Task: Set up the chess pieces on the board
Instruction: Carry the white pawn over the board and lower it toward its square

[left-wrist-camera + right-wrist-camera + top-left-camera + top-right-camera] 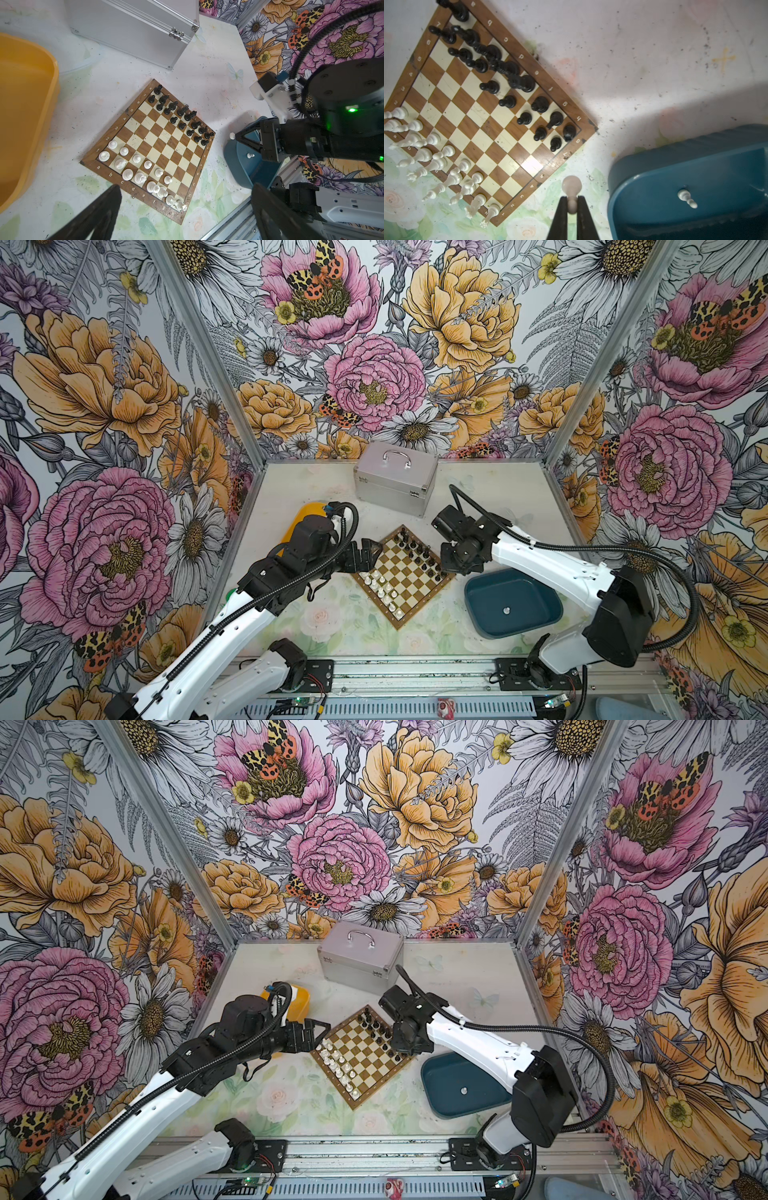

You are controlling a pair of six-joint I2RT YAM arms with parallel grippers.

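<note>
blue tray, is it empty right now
No, one white pawn sits inside the blue tray, as the right wrist view shows.

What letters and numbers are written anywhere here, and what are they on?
"a b c d e f g h": white letters on the board rim, along the white pieces and again along the black pieces.
"1 2 3 4 5 6 7 8": white numbers on the rim's other two sides.
Silver case, yellow tray, teal tray: no writing seen.
</note>
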